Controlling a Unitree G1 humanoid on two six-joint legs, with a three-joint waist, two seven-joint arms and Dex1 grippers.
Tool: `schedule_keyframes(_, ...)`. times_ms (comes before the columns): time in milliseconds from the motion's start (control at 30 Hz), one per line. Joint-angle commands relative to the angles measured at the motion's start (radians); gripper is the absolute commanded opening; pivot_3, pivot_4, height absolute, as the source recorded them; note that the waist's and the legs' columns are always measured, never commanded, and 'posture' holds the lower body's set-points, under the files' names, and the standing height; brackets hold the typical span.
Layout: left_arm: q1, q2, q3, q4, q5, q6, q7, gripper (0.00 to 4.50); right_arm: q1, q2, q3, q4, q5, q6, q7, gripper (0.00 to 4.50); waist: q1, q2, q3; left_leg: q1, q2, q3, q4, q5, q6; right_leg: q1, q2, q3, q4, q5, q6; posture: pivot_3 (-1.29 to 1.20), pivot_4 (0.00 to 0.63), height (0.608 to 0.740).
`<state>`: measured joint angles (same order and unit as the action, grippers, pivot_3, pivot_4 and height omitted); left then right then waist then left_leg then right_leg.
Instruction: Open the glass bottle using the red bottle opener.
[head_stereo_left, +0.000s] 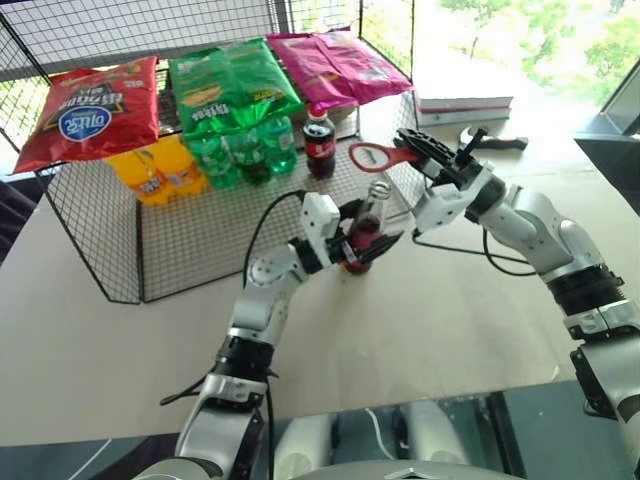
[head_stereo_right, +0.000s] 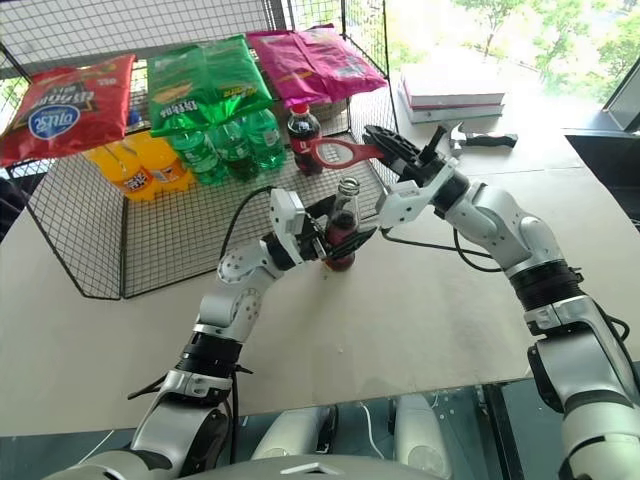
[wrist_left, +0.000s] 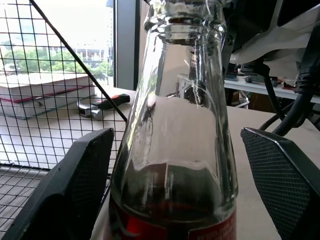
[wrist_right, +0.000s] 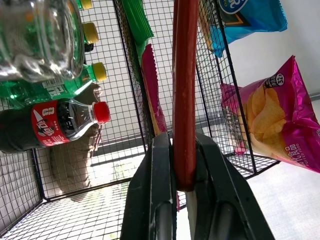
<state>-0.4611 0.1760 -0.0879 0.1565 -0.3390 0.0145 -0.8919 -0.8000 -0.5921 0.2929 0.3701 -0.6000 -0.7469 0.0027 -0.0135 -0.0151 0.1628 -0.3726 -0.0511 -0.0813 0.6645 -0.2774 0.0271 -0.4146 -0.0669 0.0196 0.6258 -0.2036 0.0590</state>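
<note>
The glass bottle (head_stereo_left: 375, 205) leans to the right, just in front of the wire rack, with dark drink low inside and a red label band. My left gripper (head_stereo_left: 365, 236) is open around its lower body. In the left wrist view both fingers (wrist_left: 75, 190) stand a little off the glass (wrist_left: 175, 125) on either side. My right gripper (head_stereo_left: 415, 150) is shut on the handle of the red bottle opener (head_stereo_left: 383, 156). The opener's loop head hangs just above the bottle's top, apart from it. The right wrist view shows the opener (wrist_right: 185, 90) edge-on between the fingers (wrist_right: 160, 200).
The wire rack (head_stereo_left: 200, 240) at the back left holds crisp bags, green bottles (head_stereo_left: 245, 150), orange bottles (head_stereo_left: 160, 170) and a red-capped plastic cola bottle (head_stereo_left: 319, 140). Books (head_stereo_left: 462, 105) and a hammer (head_stereo_left: 495, 142) lie at the back right. A black cable (head_stereo_left: 450, 240) crosses the table.
</note>
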Motion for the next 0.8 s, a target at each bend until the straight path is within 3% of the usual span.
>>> schedule_keyframes(33,0.009,0.008,0.005,-0.047,-0.012,-0.01,-0.001,4.2,-0.004,-0.002,-0.048,-0.038,0.024,-0.001,-0.009,0.0,0.0,0.0,0.0,0.0,0.0,0.0,0.0,0.0,0.0,0.0,0.0,0.0,0.0,0.0,0.0,0.0,0.15,0.74)
schedule_keyframes(800,0.091,0.093,0.019,-0.125,-0.017,0.009,0.018,4.2,0.038,0.018,-0.078,-0.053,0.062,0.025,0.003,0.0,-0.001,0.0,0.0,0.0,0.0,0.0,0.0,0.0,0.0,0.0,0.0,0.0,0.0,0.0,0.0,0.0,0.15,0.74)
